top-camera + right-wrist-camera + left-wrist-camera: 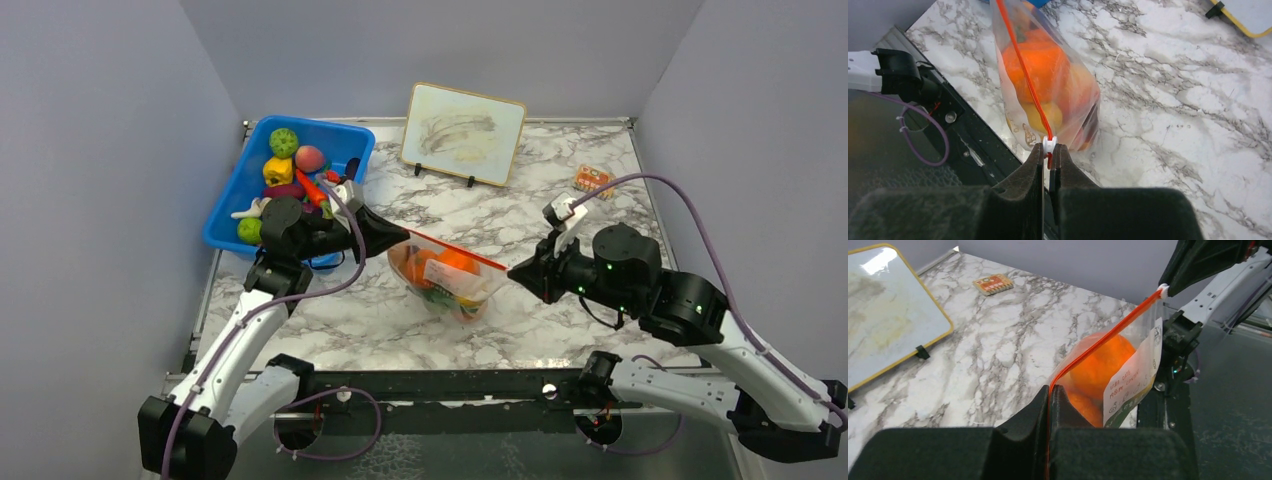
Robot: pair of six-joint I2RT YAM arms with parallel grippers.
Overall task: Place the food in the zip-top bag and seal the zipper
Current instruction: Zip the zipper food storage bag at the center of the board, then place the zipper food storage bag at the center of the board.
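RISK: clear floppy zip-top bag [470, 290] slung heavy between both arms; weight could drag the orange-red zipper strip [455, 252] out of a pinch, dropping it | TOOLS: left gripper [1049, 392] clamped on bag's left end; right gripper [1049, 150] clamped at white slider tab [1049, 143], bag's right end | BAG: glossy orange toy fruits [1035, 65], a yellow piece | BEYOND BAG'S LEFT END: blue rigid plastic bin [352, 140] holding loose toy fruits and vegetables [283, 142]

zip-top bag [468, 290] clear glossy plastic; table [540, 200] smooth marble-look; bin [228, 205] plastic

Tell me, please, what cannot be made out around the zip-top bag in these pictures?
Left wrist: label print on the zip-top bag, too small.
Right wrist: food low in the bag, blurred by plastic.
Top: near corner of the blue bin, hidden behind the left arm.
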